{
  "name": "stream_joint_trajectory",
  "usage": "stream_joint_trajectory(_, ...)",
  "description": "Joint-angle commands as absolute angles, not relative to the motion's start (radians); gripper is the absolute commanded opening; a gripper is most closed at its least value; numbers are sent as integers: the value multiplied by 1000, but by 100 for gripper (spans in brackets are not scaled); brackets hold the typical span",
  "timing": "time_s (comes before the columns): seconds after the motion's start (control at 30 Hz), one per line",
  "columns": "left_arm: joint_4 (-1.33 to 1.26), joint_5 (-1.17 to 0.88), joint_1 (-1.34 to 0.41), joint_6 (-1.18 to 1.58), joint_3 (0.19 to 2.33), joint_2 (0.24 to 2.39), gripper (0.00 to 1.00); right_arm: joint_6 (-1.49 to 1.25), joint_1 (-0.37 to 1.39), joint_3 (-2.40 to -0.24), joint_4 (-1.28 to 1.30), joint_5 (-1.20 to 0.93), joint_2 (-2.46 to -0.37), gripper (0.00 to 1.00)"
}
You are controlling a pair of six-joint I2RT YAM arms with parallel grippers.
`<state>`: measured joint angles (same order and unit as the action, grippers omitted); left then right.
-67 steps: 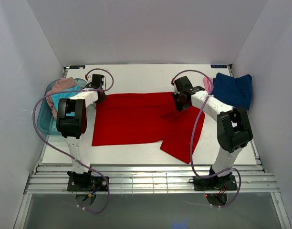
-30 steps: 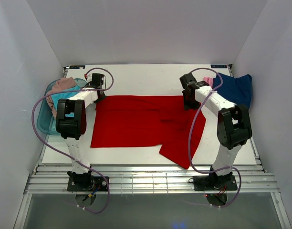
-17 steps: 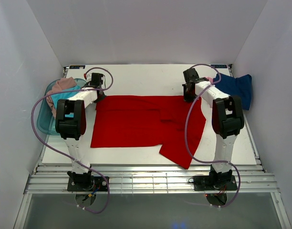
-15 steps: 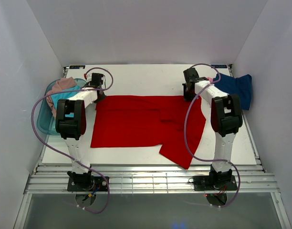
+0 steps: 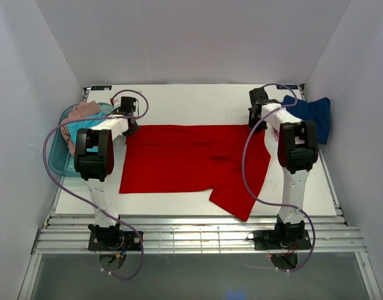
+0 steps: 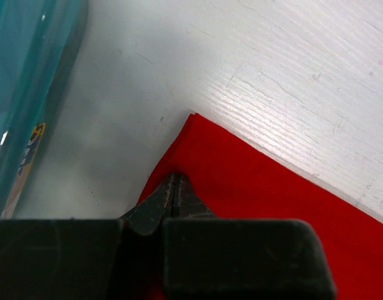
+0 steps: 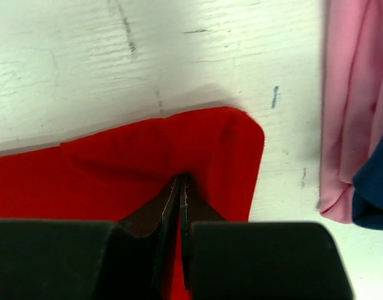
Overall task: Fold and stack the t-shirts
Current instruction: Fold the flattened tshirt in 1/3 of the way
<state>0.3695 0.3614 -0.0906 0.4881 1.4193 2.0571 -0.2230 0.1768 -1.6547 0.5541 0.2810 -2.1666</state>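
Red t-shirt stretches left-to-right, left fingers and right fingers clenched on its far corners.

**Two white-and-black arms, each trailing a lilac cable**

The left arm and the right arm look alike – white tubular links joined by chunky black motor housings with rounded corners. A thin lilac cable runs loosely outside the left arm, and a second cable of the same colour runs beside the right. The left base and the right base are small black mounts showing bits of red and yellow wiring. In the wrist views the left hand and the right hand are matte black – broad, blocky, faintly scuffed bodies narrowing to slim, wedge-shaped dark fingers.
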Motion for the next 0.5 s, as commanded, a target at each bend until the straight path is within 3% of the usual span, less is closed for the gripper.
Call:
stream_joint_trajectory(0.0,403,380,-77,503,1439,2077,6,-235,149,-1689,604,308,-2206,8)
stream_joint_trajectory(0.47,414,388,-75,503,1468,2102,5,-242,143,-1781,638,310,-2283,8)
